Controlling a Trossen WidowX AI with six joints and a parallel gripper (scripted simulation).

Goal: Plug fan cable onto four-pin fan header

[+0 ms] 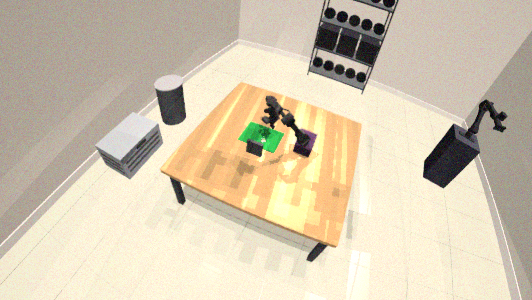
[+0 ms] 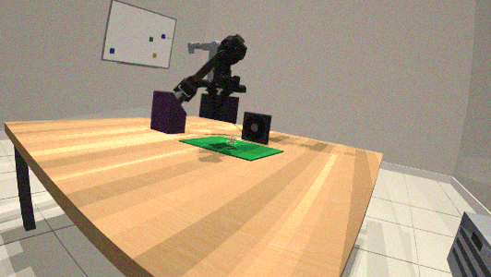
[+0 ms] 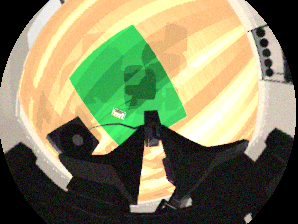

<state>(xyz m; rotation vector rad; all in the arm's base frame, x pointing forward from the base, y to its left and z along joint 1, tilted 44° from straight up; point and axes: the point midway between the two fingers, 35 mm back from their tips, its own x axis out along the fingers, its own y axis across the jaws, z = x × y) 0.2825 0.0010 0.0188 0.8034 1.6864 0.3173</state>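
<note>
The green board [image 1: 275, 143] [image 2: 263, 151] [image 3: 100, 80] lies flat on the table. A small white header [image 2: 232, 140] [image 3: 119, 113] stands on it, toward the fan side. The black fan [image 1: 254, 147] [image 2: 257, 127] [image 3: 65, 136] stands upright beside the board. Its thin dark cable [image 3: 112, 124] runs to the plug between my fingers. My gripper [image 3: 152, 128] is shut on the black plug [image 3: 151, 119], above the board. In the wrist view the plug shows to the right of the header and apart from it. The plug's lower end and pins are hidden.
My arm stands on a purple block [image 1: 312, 139] [image 2: 166, 113] on the wooden table [image 1: 280, 200] [image 2: 185, 203], beside the board. A second arm on a black pedestal [image 1: 450, 155], a grey drawer unit [image 1: 131, 142], a dark bin [image 1: 171, 105] and a shelf rack stand off the table.
</note>
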